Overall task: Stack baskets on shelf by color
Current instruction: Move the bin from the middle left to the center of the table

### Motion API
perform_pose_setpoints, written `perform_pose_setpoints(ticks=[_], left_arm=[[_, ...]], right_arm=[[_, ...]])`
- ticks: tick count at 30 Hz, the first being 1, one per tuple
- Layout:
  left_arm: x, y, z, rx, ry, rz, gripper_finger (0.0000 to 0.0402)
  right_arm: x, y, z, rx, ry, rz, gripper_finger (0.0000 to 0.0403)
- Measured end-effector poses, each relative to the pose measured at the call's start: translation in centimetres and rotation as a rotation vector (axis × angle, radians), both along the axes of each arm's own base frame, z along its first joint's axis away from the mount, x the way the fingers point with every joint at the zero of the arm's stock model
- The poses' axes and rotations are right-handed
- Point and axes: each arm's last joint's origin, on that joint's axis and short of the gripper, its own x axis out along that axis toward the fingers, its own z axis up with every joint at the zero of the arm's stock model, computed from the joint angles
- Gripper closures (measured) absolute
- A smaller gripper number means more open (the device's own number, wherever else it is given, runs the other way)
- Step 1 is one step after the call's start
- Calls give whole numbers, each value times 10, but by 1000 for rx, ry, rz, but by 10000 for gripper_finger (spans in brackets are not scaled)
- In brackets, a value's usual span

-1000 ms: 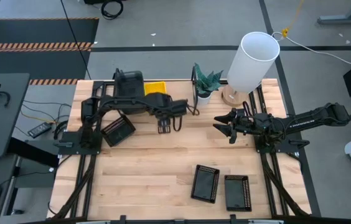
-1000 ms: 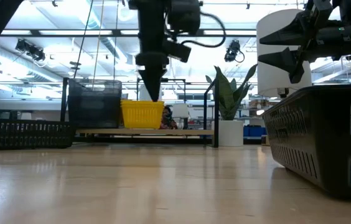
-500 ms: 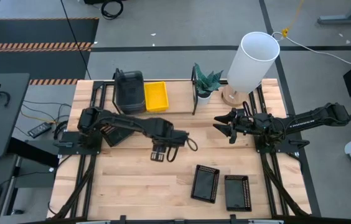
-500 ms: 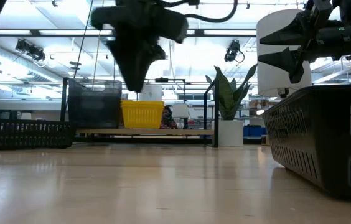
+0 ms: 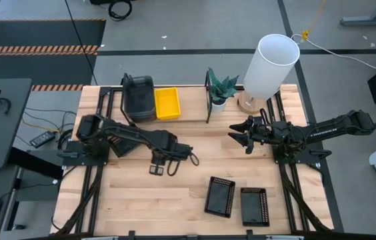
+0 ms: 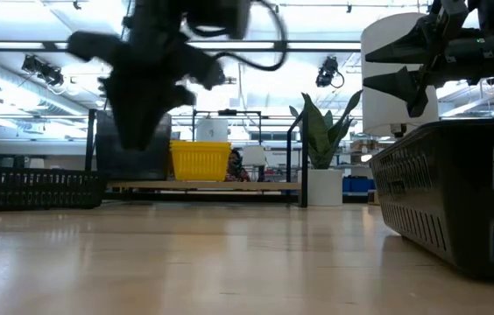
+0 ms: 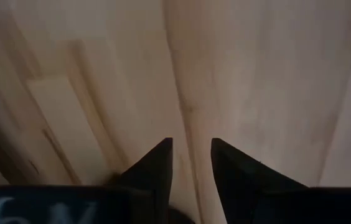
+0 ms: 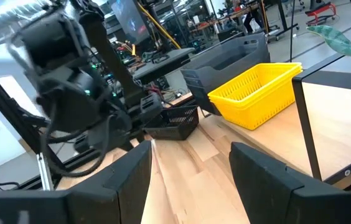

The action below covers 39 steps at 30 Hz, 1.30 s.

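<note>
The shelf (image 5: 191,115) stands along the table's far edge and carries a stack of grey baskets (image 5: 138,97) and a yellow basket (image 5: 167,103) side by side; the low view shows the grey stack (image 6: 133,144) and the yellow basket (image 6: 201,161) too. One black mesh basket (image 5: 120,141) lies on the table partly under my left arm. Two more black baskets (image 5: 220,197) (image 5: 253,205) lie near the front edge. My left gripper (image 5: 161,168) hangs over bare wood at mid-table, narrowly open and empty (image 7: 191,142). My right gripper (image 5: 238,133) waits, open, at the right (image 8: 191,186).
A potted plant (image 5: 220,90) and a tall white cylinder lamp (image 5: 271,65) stand at the far right, beside the shelf's end frame. In the low view a black basket (image 6: 457,201) fills the near right. Bare wood lies between the left gripper and the near baskets.
My left gripper has swung away from the shelf toward the table's near edge and then leftward, and now hangs over bare wood at mid-table, empty throughout. The right arm has kept still.
</note>
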Motion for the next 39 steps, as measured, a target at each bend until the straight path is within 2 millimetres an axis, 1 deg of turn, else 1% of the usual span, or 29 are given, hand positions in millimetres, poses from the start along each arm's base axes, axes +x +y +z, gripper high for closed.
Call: perform_pose_setpoints(ticks=[2,5,10,15,19,24,28,30,33,35,39], left_arm=[[-14,5,-3,1,-25,40,285],[-36,10,0,0,-83,120,285],[-74,18,0,22,-120,328,285],[-106,24,-11,123,-133,559,284],[-124,26,-24,147,-97,645,266],[-135,27,-41,167,-40,689,229],[-140,32,-48,179,-19,711,220],[-139,31,-50,156,-28,684,229],[-130,24,-51,63,-88,594,255],[-122,18,-51,3,-155,527,274],[-105,6,-43,-63,-300,433,305]], right_arm=[[0,0,0,0,2,0,182],[0,0,0,0,2,0,182],[0,0,0,0,2,0,182],[0,0,0,0,1,0,182],[0,0,0,0,2,0,182],[0,0,0,0,2,0,182],[0,0,0,0,2,0,182],[0,0,0,0,2,0,182],[0,0,0,0,1,0,182],[0,0,0,0,2,0,182],[0,0,0,0,2,0,182]])
